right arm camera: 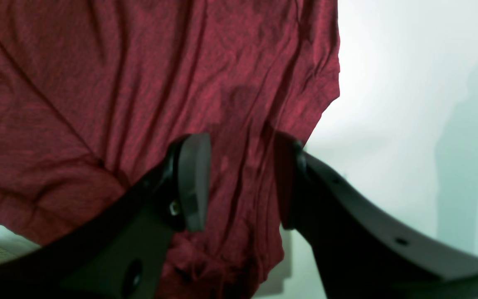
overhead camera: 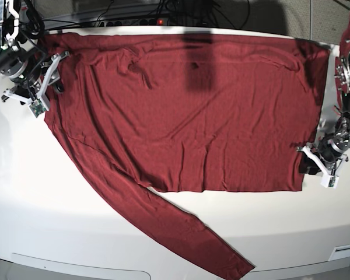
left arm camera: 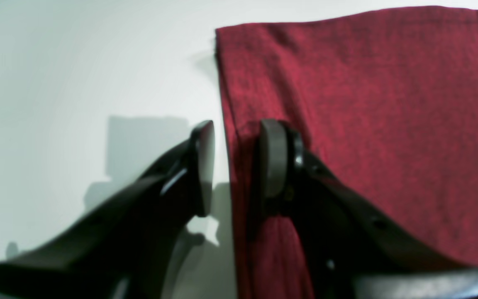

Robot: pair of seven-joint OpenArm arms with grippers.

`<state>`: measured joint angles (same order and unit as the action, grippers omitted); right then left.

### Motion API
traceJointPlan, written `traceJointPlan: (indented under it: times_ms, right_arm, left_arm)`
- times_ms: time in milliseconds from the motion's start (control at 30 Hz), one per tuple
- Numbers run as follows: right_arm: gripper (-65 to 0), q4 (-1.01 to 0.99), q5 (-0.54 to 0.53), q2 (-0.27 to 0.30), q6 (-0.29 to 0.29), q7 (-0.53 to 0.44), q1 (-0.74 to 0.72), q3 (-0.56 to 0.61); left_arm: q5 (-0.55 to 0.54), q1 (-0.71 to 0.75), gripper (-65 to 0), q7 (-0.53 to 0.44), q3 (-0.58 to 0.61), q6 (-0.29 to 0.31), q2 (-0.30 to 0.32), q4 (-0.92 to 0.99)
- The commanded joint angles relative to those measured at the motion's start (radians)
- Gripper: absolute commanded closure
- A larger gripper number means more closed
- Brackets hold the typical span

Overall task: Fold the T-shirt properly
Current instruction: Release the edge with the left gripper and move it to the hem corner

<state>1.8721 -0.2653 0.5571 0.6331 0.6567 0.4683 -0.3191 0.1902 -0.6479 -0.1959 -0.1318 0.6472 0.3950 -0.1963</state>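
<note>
lying spread across the white table, the t-shirt covers most of the far half, one long sleeve trailing toward the near edge. the left gripper sits at the shirt's side edge with its jaws parted, one finger over bare table, the other on the cloth, nothing pinched. the right gripper is also parted, its fingers well above the wrinkled fabric near the shirt's corner, not closed on it.

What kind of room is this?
Probably a robot lab: a plain white table with one red shirt spread on it, a robot arm at each side, and cables behind.
</note>
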Motion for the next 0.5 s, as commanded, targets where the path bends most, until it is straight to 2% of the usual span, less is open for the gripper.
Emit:
traceJointPlan:
  times_ms: [0,167,333,467]
  right_arm:
    - [-25.4,0.015,-0.008,0.016,-0.004,-0.011,-0.005,-0.008]
    - [-25.4,0.015,-0.008,0.017,-0.004,0.011,-0.005,-0.008]
    - [-25.4,0.015,-0.008,0.017,-0.004,0.017,-0.006,-0.008]
    - [-25.4,0.015,-0.008,0.017,-0.004,-0.010,-0.006,-0.008]
  left_arm:
    - [-0.007,-0.027,-18.1,-0.012,-0.002,0.005,0.001,-0.012]
    - [-0.007,-0.027,-16.5,0.003,-0.002,0.005,-0.021,-0.012]
    - [-0.007,-0.027,0.0,0.056,-0.002,-0.013,-0.023,-0.012]
    - [-0.019,-0.028,0.0,0.048,-0.002,-0.023,-0.018,-0.012]
